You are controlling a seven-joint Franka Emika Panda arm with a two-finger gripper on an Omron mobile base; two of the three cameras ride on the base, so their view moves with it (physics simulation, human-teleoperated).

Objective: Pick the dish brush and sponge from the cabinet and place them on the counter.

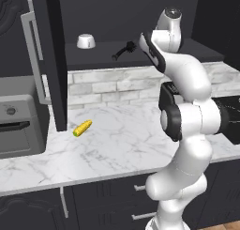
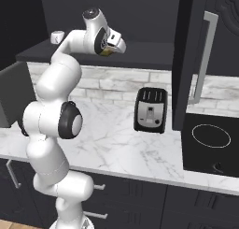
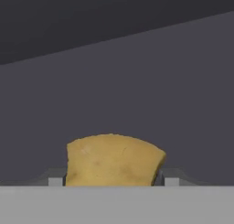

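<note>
Two things are still waiting up in the cabinet [image 1: 47,60]: the fingers [image 3: 109,179] are squeezing the sponge [image 3: 113,160] on the shelf, the brush [image 1: 123,50] is lying nearby, and the bench [image 1: 117,140] is holding neither.

corn cob [image 1: 82,128] lying flat; black toaster [image 2: 151,110] upright; white cup [image 1: 86,41]

white brick backsplash [image 1: 108,86] runs behind the bench. dark drawers with silver pulls [image 1: 112,201] sit below the bench's front edge. grey oven [image 1: 18,123] at the bench's left end, black cooktop [image 2: 210,144] at its right end. strip of wood floor [image 1: 220,226] at lower right. dim, even light.
</note>
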